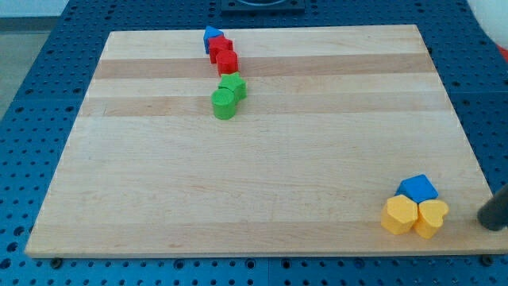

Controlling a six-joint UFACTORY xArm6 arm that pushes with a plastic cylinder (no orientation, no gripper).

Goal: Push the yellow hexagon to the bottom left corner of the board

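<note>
Nearest the camera, two yellow blocks sit side by side near the bottom right corner of the wooden worktop [262,183]. By its outline, the left one is judged to be the yellow hexagon [398,215]; its neighbour reads as a yellow heart [432,217], touching it. A blue block [418,188] rests just behind the pair, in contact with both.

My tip [486,222] appears at the view's right edge, over the board and near the heart, not touching any block. No gripper is fitted, so there is no open or closed state to report.

Progress: essentially none. The hexagon lies at the opposite end of the bottom edge from its target; the full leftward push remains.

Well apart, near the top edge, stand a small blue block [211,36], two red blocks [224,54] and two green blocks [228,95].
</note>
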